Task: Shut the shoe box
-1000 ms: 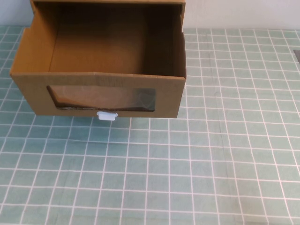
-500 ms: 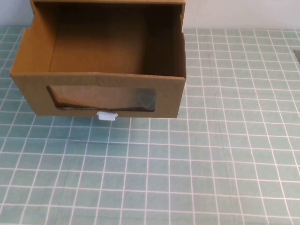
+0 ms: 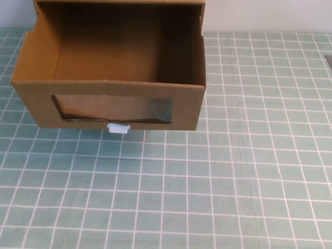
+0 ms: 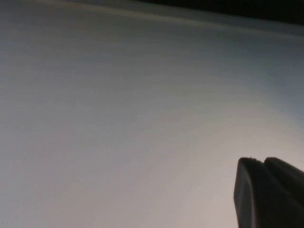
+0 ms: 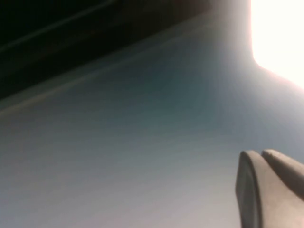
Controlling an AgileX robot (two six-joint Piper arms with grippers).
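Observation:
The shoe box [image 3: 187,104], brown cardboard, stands at the back left of the table in the high view. Its drawer is pulled out toward me and its inside [image 3: 109,52] looks empty. The drawer front has a clear window [image 3: 111,109] with a small white pull tab [image 3: 118,128] below it. Neither arm appears in the high view. My left gripper [image 4: 260,160] shows only in the left wrist view, fingers pressed together, facing a blank pale surface. My right gripper [image 5: 260,153] shows only in the right wrist view, likewise shut with nothing in it.
A green mat with a white grid [image 3: 218,181] covers the table in front of and to the right of the box. A pale wall [image 3: 270,15] runs along the back. A dark object [image 3: 329,58] pokes in at the right edge.

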